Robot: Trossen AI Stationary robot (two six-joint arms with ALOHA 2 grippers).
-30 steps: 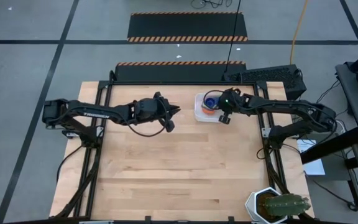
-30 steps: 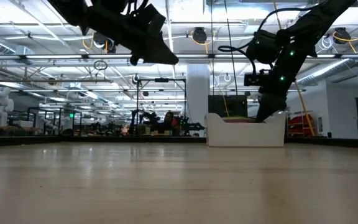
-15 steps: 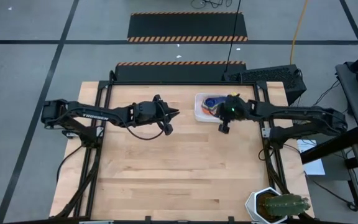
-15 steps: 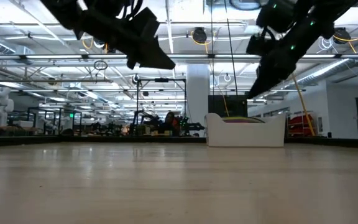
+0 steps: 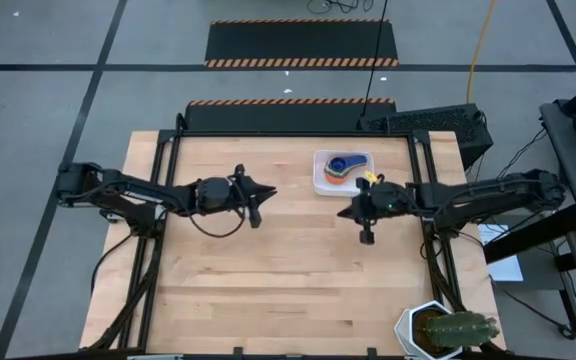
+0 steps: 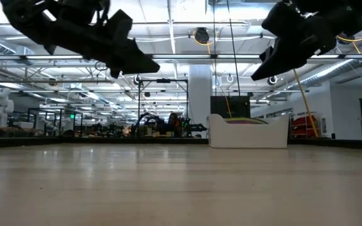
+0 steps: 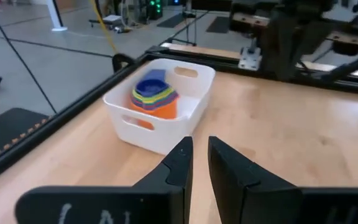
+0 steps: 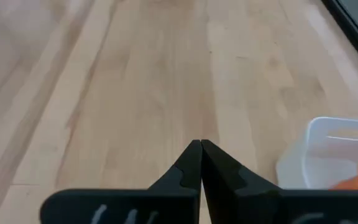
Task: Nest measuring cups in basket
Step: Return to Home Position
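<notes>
Pale wooden table (image 5: 268, 280) is bearing the white plastic basket (image 7: 160, 134) holding nested coloured plastic measuring cups (image 7: 154, 93): light, stiff, slick, likely best pinched by handles. Hovering empty, left gripper (image 7: 199, 146) fingers are sitting narrowly parted, right gripper (image 8: 200, 144) fingers touching.

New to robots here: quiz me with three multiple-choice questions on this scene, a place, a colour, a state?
1. Where are the measuring cups? A) stacked in the basket B) scattered loose C) held aloft
2. What colour is the top cup? A) red B) blue C) yellow
3. The right gripper has its fingers: A) shut, empty B) holding a cup C) wide open
Answers: 1 A, stack sits inside its walls; 2 B, blue lies uppermost; 3 A, fingers touch, nothing between.
</notes>
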